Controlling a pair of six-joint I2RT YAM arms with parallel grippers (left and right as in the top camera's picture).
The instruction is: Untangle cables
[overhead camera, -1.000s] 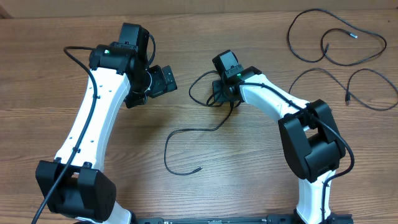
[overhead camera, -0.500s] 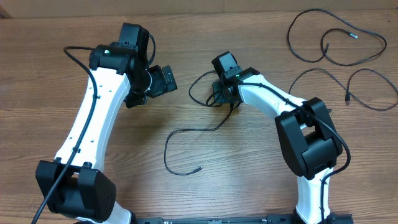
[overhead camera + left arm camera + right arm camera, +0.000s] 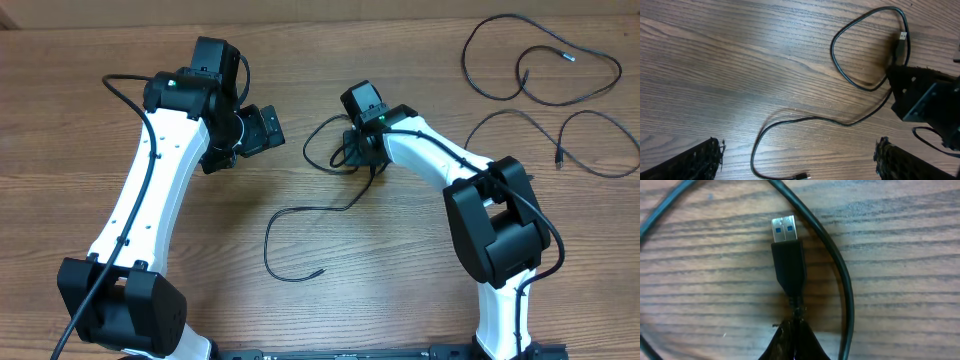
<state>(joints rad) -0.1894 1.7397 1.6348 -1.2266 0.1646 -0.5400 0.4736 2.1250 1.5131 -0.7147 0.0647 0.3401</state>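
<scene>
The right gripper (image 3: 794, 332) is pinching shut on the thin cord of a black cable (image 3: 292, 213), right behind its plug (image 3: 788, 255). In the right wrist view the plug is pointing to twelve o'clock. The same cable is bending round it from eleven o'clock, past three o'clock, down to five o'clock. I cannot tell if that bend is touching the pinched part.

Seen from above, this cable is lying in the middle of the table (image 3: 400, 300). Its loop is sitting at nine o'clock from the right gripper. The rest is trailing off toward seven o'clock and ending in a small loose tip (image 3: 322, 268). The left gripper (image 3: 265, 128) is hanging near the loop, at its nine o'clock side, with fingers spread wide and nothing in them.

Two more cables (image 3: 540, 70) are lying well apart, up at the table's two o'clock corner.

To do this step well, I think the right gripper should be lifting only a little and pulling the plug end slowly toward three o'clock, away from the loop. That way the loop is opening up, not pulling tight into a knot. The cord is thin, so a hard tug could be making it slip out. The left gripper could be pressing down the trailing part, so the whole cable is not sliding along
</scene>
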